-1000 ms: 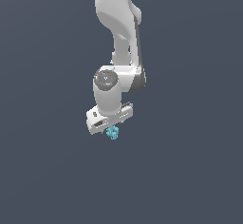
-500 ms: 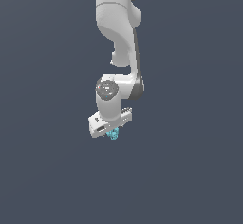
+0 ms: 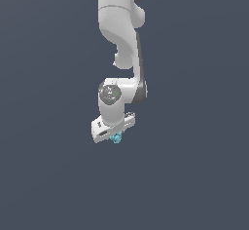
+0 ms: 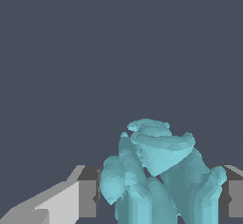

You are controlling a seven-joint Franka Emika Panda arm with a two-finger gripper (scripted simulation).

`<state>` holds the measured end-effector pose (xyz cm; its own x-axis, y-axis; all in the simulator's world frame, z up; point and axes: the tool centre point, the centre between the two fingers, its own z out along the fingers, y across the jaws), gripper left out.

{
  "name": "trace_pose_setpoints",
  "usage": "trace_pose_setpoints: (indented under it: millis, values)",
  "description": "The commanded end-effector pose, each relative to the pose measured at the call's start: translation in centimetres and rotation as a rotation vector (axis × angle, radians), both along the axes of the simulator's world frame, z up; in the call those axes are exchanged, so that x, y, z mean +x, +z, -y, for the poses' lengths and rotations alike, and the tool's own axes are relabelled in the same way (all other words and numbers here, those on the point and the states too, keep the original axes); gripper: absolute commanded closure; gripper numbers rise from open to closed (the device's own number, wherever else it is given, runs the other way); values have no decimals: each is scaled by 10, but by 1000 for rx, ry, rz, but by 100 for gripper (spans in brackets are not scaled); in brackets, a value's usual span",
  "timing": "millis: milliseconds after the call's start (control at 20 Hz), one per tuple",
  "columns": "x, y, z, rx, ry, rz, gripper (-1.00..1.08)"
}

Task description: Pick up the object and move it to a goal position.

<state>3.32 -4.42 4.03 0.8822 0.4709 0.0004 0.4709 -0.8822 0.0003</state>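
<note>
White arm [image 3: 119, 39] coming down from the top of the exterior view, wrist bent, and there at its lower end sit the jaws [image 3: 115, 137] — pointing downward and tilted a little. Peeking out just below the pale gripper body is the object [image 3: 116, 138], a tiny turquoise lump, far smaller than the hand that carries it.

Over to the wrist view — now the lump [image 4: 156, 175] fills the lower half of the picture, a knobbly cluster of rounded cyan lobes piled on one another. A grey finger [image 4: 85, 192] presses against one flank of it, and the other finger [image 4: 232, 194] shows at the opposite flank, right against the lump's edge. So the jaws are closed on the lump, holding it between the two pads with no gap visible on either side.

Around the jaws there is only flat dark blue-grey backdrop in both views; no edge or surface line shows, so I cannot tell how high the lump hangs.
</note>
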Motion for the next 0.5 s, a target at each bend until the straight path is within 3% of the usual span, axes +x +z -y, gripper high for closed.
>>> trace_pose_setpoints:
  millis: [0,450]
  values:
    - [0,0,0,0,0,0,108]
    - [1,9,-4,0,0,0,108]
